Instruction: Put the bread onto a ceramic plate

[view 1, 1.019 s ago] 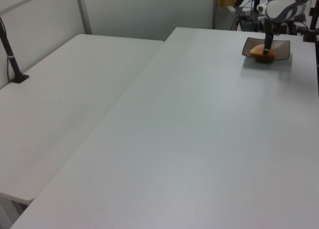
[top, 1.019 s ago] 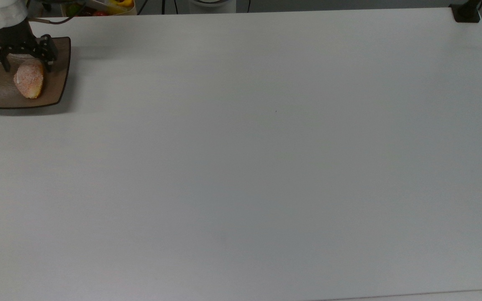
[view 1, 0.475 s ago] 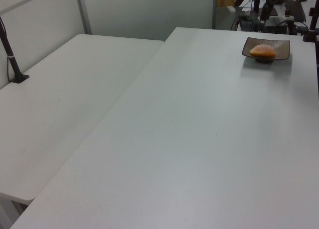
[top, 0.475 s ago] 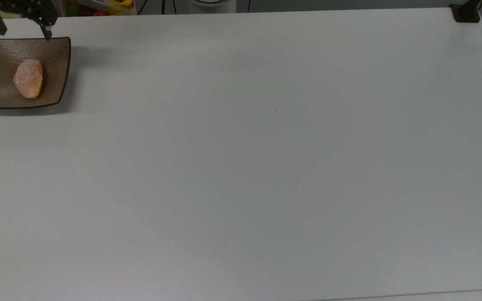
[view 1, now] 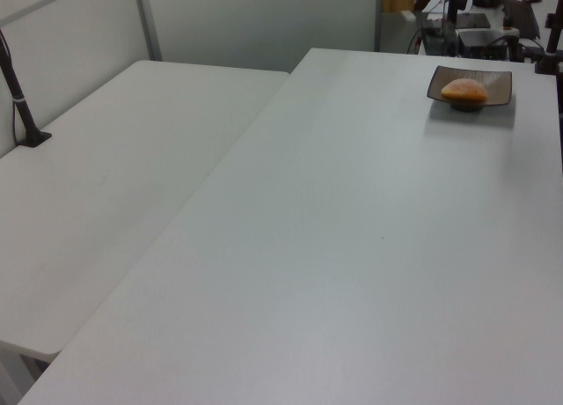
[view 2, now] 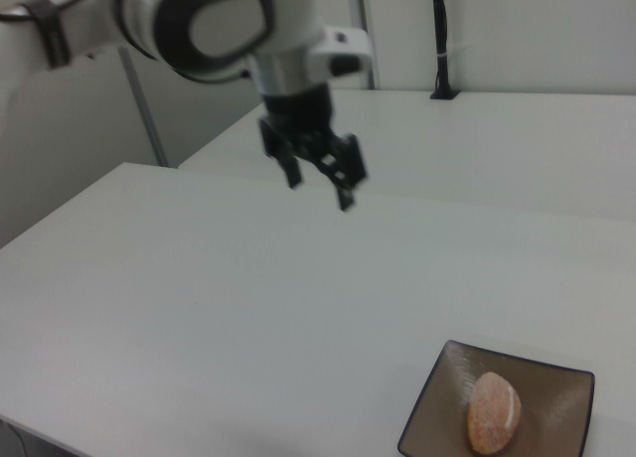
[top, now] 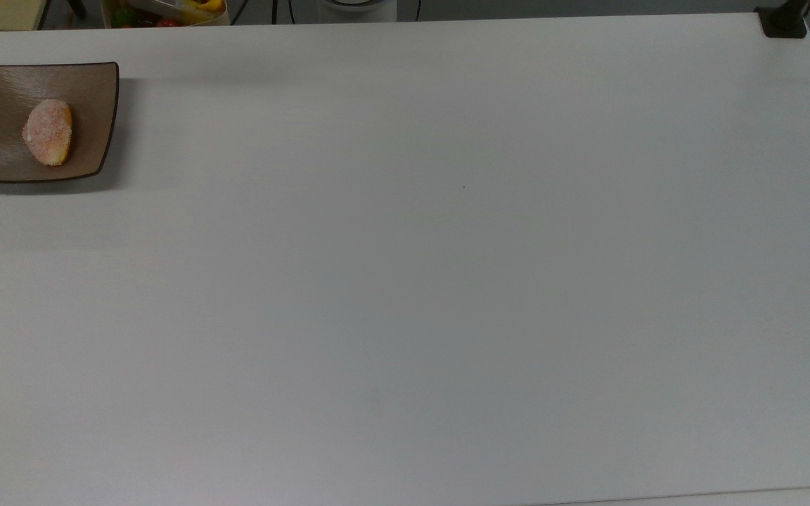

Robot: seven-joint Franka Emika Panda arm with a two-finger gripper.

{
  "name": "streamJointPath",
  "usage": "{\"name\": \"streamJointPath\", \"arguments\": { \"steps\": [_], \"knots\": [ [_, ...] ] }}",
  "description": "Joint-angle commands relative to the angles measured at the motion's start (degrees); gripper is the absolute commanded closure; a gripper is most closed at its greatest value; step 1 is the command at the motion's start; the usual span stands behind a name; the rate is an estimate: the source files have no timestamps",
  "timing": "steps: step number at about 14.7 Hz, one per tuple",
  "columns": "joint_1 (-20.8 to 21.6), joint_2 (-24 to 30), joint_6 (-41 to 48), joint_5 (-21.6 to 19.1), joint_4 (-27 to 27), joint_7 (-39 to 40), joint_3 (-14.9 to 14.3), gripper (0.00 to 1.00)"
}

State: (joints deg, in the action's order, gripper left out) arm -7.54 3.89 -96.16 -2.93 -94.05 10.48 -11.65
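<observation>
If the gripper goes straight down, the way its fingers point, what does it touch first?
Probably the bare white table. In the right view the open gripper hangs well apart from the ceramic plate and the bread, though depth is unclear.

The claw, which stood low over the bread on the ceramic plate a second ago, has lifted clear and now hangs open, high above the counter.

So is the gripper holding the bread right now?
No, the gripper hangs open above the table while the bread lies on the ceramic plate.
</observation>
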Motion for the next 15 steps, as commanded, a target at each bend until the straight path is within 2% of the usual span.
{"name": "streamJointPath", "arguments": {
  "steps": [1,3,5,9,15],
  "knots": [
    [5.85,1.91,3.52,-0.67,0.89,-8.35,2.06,0.0],
    [9.11,1.91,3.78,-0.59,0.54,-11.43,5.83,0.0],
    [9.29,1.57,3.17,-0.59,0.45,-12.76,8.74,0.0],
    [12.63,-0.54,1.94,-0.24,-0.43,-11.45,9.72,0.0],
    [12.9,-2.83,-5.61,-0.5,-2.1,-2.23,9.8,0.0]
  ]
}}
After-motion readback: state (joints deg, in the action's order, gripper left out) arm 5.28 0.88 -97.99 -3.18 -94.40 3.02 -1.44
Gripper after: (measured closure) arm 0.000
